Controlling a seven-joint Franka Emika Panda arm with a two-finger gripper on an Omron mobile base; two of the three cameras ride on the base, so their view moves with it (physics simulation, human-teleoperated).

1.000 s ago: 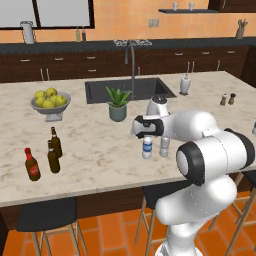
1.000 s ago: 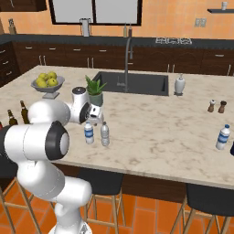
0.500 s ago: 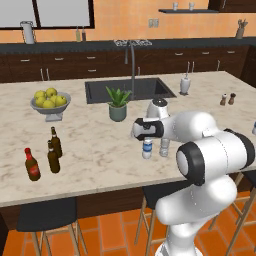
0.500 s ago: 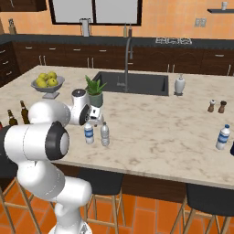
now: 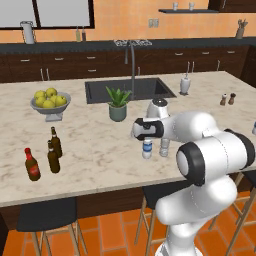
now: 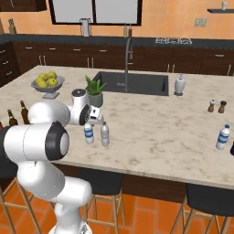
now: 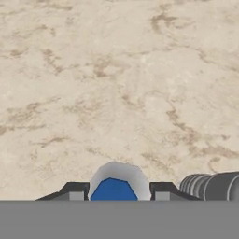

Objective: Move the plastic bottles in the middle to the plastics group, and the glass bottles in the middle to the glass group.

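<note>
Marble counter (image 5: 100, 150) spans the left base view, and near its front edge stand the two plastic bottles: the blue-labelled bottle (image 5: 147, 149) directly under the gripper (image 5: 146, 138), and the plain greyish bottle (image 5: 164, 147) just beside it on the right. At the left end of the counter is the glass group, a red-labelled bottle (image 5: 31, 165) and two brown bottles (image 5: 53, 157) (image 5: 55, 142) close together, with a fruit bowl (image 5: 50, 102) behind them and a potted plant (image 5: 118, 104) in front of the sink (image 5: 129, 89). From the right base view, the gripper (image 6: 91, 121) hangs just over the blue cap of the blue-labelled bottle (image 6: 88, 135), the plain greyish bottle (image 6: 105, 135) stands next to it, and well apart at the right end of the counter (image 6: 160, 132) is a translucent bottle with a bluish label (image 6: 222, 137), beyond the salt and pepper shakers (image 6: 216, 106). Looking down through the hand view, the blue-labelled bottle (image 7: 114, 186) sits between the two fingertips (image 7: 74, 190), which touch it on either side, so the jaws are closed on it; the plain greyish bottle (image 7: 212, 186) shows at the lower right.
</note>
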